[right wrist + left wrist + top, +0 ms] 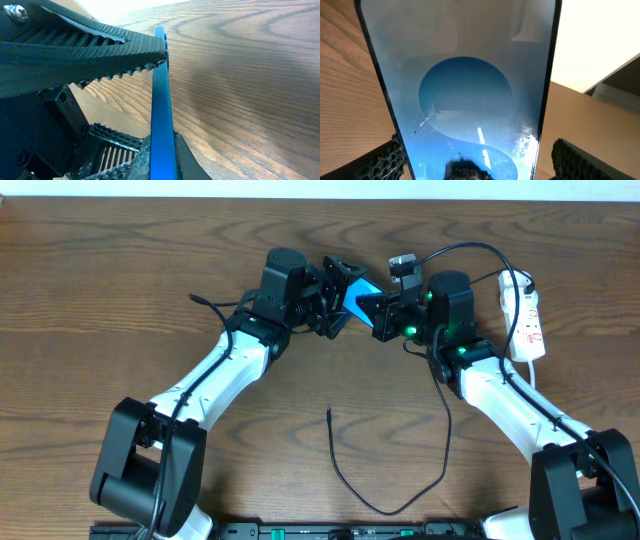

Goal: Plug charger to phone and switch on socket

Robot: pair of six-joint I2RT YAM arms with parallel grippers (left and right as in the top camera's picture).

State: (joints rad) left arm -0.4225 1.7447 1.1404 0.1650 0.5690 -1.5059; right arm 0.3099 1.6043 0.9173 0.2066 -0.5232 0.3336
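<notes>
The phone (357,292), its screen light blue, is held off the table between the two arms at the back centre. My right gripper (381,308) is shut on it: in the right wrist view the phone (160,100) stands edge-on, pinched between the right gripper (162,155) fingers. My left gripper (333,292) is open around the phone's other end. In the left wrist view the phone (465,90) fills the frame, with a gap beside the right finger (572,160). The charger (390,508) lies loose on the table, its tip (329,412) free. The socket (527,320) lies at the far right.
A thick black robot cable (470,248) arcs over the right arm toward the socket's white cord (512,278). The left gripper's ribbed finger (75,55) crosses the right wrist view and touches the phone's far end. The wooden table (120,290) ends along the top.
</notes>
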